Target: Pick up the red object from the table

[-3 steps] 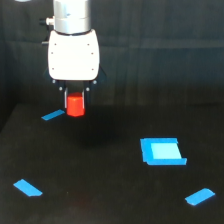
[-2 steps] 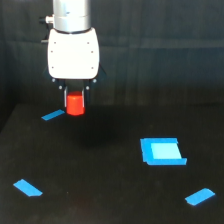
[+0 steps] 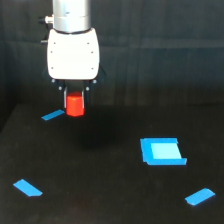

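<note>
Your main worry now is the red object (image 3: 75,104) slipping: only its top sits between the fingers, so a jerky move could shake it loose. The end effector (image 3: 75,96) is clamped on it, holding it clear above the black bench (image 3: 100,190), near a blue patch (image 3: 52,115). The arm hangs straight down.

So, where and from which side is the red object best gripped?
From above, across its upper side faces. The red object stands upright with flat sides, and the gripper already has it that way: jaws on either side of its top, the lower part hanging free.
</note>
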Motion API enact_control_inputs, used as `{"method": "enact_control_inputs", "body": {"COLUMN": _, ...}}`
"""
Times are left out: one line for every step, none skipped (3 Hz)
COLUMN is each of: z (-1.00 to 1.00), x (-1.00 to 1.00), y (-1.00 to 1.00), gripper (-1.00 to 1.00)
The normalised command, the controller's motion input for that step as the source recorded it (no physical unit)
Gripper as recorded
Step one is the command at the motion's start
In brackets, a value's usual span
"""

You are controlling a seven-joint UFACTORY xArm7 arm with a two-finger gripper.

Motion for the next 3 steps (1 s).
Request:
{"method": "enact_control_inputs", "body": {"z": 0.09, "x": 0.00, "y": -0.08, "gripper": -0.98}}
{"method": "enact_control_inputs", "body": {"z": 0.02, "x": -0.09, "y": -0.09, "gripper": -1.00}}
{"method": "enact_control_inputs", "body": {"z": 0.04, "x": 0.01, "y": -0.15, "gripper": -0.97}}
